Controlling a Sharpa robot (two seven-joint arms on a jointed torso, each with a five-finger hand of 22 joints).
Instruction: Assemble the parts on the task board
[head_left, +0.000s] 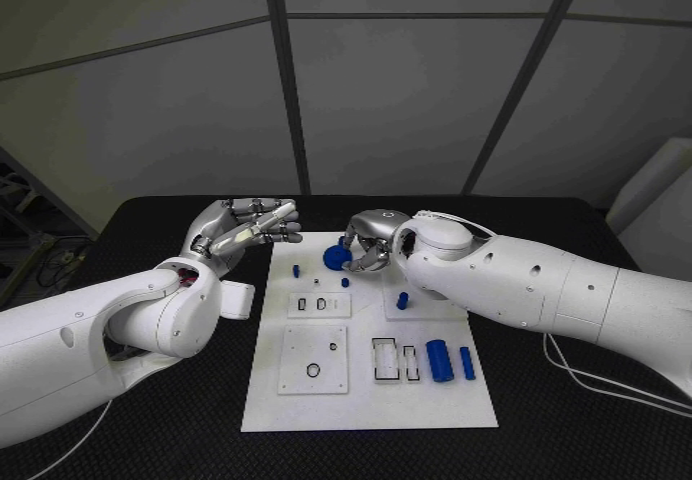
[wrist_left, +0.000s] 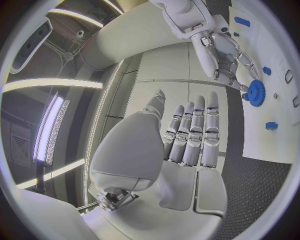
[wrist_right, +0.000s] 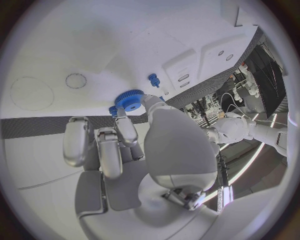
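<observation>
The white task board (head_left: 368, 400) lies in the middle of the black table. My right hand (head_left: 372, 240) hovers over the board's far end and pinches a blue gear (head_left: 338, 257) between thumb and fingertips. The right wrist view shows the gear (wrist_right: 129, 99) at the fingertips (wrist_right: 119, 117), just above the board (wrist_right: 125, 45). My left hand (head_left: 245, 232) is raised beside the board's far left corner, fingers stretched out and holding nothing. In the left wrist view the left hand (wrist_left: 187, 145) faces the right hand (wrist_left: 222, 52) and the gear (wrist_left: 255, 92).
Two blue cylinders (head_left: 438, 360) (head_left: 467, 362) lie at the board's right side beside rectangular slots (head_left: 385, 360). Small blue pegs (head_left: 296, 270) (head_left: 345, 282) (head_left: 402, 299) stand on the far half. Another plate with holes (head_left: 313, 358) sits at the near left.
</observation>
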